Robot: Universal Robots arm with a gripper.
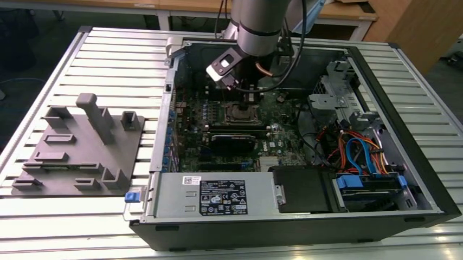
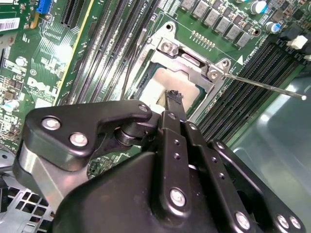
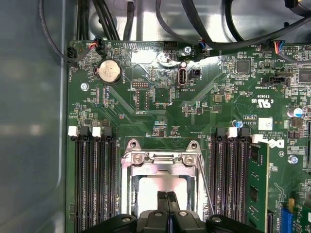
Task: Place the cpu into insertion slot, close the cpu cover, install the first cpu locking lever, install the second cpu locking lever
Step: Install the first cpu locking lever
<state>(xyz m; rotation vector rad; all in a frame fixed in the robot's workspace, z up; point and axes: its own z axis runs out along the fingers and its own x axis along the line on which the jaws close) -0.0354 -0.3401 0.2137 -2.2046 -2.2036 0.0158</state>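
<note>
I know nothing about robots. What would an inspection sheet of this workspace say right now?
Surface: slatted metal table carrying an open computer case.
Job's things: cpu sits in the insertion slot, visible through the window of the cpu cover lying over it; a thin locking lever sticks out sideways.
Clutter: grey fixture plate beside the case.
Grippers: gripper shut, tips over the cpu.
Cables: blue and orange cables inside the case.
Surroundings: wooden furniture beyond the table.
</note>
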